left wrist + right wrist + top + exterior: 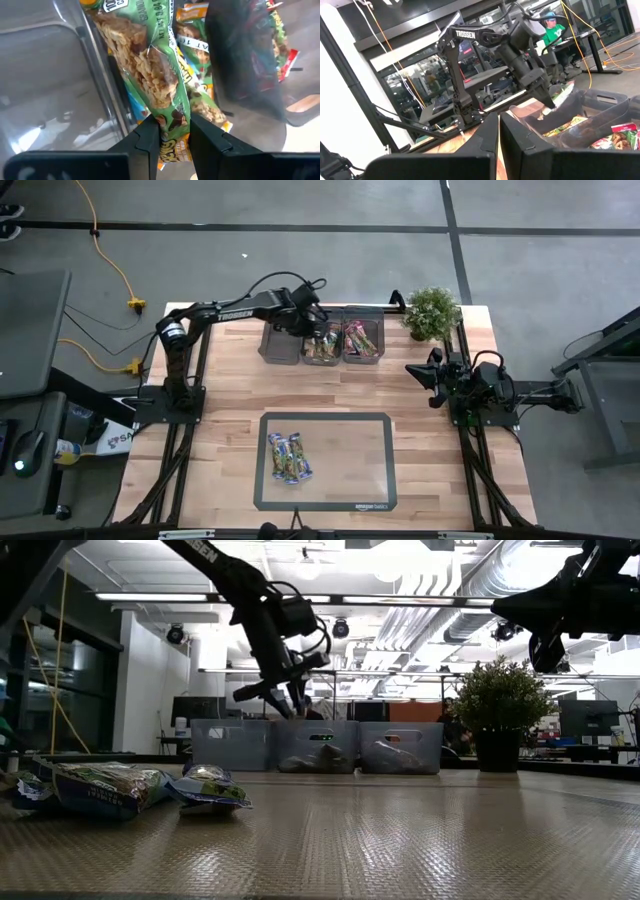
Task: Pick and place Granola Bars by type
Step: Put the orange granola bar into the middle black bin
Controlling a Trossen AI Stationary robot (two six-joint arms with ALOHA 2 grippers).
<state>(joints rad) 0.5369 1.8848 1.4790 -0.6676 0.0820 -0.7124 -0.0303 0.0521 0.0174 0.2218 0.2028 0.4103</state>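
Green granola bar (150, 65) pinched upright over middle bin's bars (322, 346), blue bars (288, 457) on mat

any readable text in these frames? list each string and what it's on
"TROSSEN": on the left arm, plain in the right wrist view.
"amazonbasics": on the near edge of the mat, high view, barely legible.
Green granola bar held in the left gripper: print partly cut off and tilted; "NET WT 0.84" reads.
Bars in the middle bin and on the mat: too small or blurred.
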